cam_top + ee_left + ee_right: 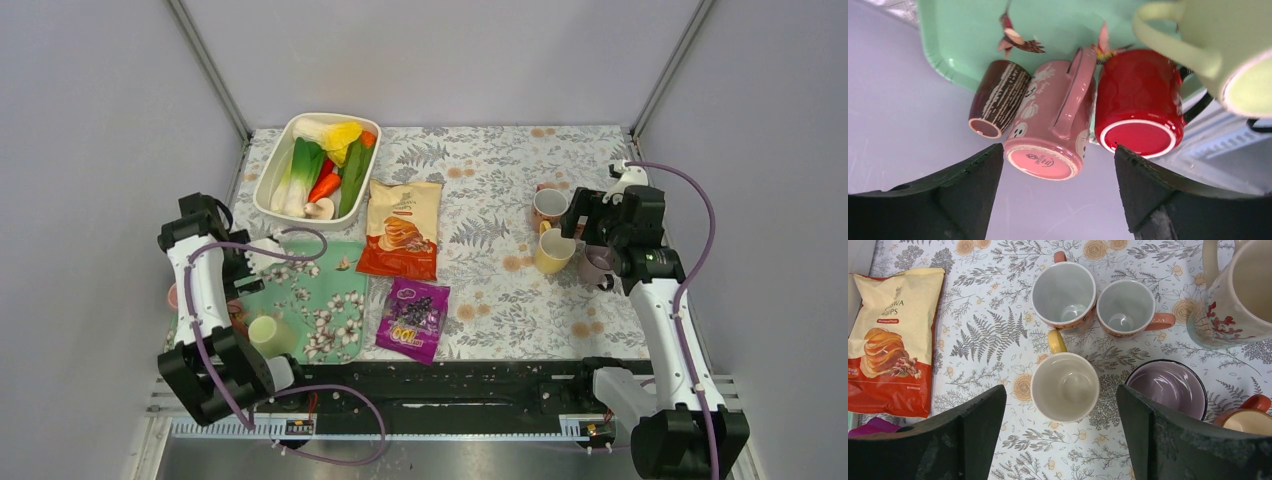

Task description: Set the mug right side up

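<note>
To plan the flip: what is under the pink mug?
The pink mug stands rim-down on the green tray, base toward the camera. Its inside is hidden, so anything beneath cannot be seen.

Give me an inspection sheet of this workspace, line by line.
Surface: floral tablecloth, flat; green tray at left.
Job's things: pink mug, red mug and brown cup base-up at the tray's edge; yellow mug and others upright at right.
Clutter: vegetable tub, chips bag, purple candy bag.
Claws: left claw open, facing the inverted mugs; right claw open above the upright ones.
Cables: purple cables looped along both arms.
Surroundings: grey walls, metal frame posts.
</note>
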`<state>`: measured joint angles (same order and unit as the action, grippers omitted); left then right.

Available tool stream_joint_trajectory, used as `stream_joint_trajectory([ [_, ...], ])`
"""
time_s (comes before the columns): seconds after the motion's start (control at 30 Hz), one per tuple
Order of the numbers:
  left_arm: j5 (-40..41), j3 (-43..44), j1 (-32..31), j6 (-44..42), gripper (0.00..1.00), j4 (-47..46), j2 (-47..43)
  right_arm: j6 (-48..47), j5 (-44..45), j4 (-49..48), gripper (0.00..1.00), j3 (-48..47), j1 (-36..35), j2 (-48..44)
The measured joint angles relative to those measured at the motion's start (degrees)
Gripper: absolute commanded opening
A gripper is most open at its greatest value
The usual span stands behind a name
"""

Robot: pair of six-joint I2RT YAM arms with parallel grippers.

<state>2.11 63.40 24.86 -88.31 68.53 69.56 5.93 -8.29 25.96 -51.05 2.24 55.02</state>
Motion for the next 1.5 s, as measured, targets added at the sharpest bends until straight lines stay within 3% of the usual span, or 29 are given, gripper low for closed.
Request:
stream_joint_trajectory([
  [0.23, 4.6, -1.8, 0.7, -11.3, 0.71, -0.8, 5.6, -0.1, -0.5, 0.0, 0.90, 0.0, -0.6, -0.3],
  [0.53, 8.1, -8.2, 0.7, -14.7, 0.72, -8.2, 9.7, 0.0, -1.0, -0.1, 0.91, 0.0, -0.9, -0.2],
  [0.77, 9.7, -13.1, 0.7, -16.2, 0.61, -17.4, 10.9, 0.0, -1.9, -0.4, 0.91, 0.0, -1.2, 0.0],
  [0.93, 11.0, -13.1, 0.7, -15.4, 0.38, -20.0, 14.8, 0.0, -1.9, -0.8, 0.91, 0.1, -1.3, 0.0],
  [1.07, 11.2, -13.1, 0.7, -14.6, 0.00, -21.0, 16.0, 0.0, -1.9, -0.8, 0.91, 0.1, -1.5, 0.0],
  [1.3, 7.1, -12.2, -1.1, -9.0, 0.00, -21.5, 13.9, 0.0, -1.9, -0.8, 0.91, 0.1, -1.5, 0.0],
  [1.5, -2.4, -3.7, -3.8, 1.3, 0.00, -17.1, 13.1, 0.1, -3.6, -0.8, 0.91, 0.1, -3.2, -0.4],
])
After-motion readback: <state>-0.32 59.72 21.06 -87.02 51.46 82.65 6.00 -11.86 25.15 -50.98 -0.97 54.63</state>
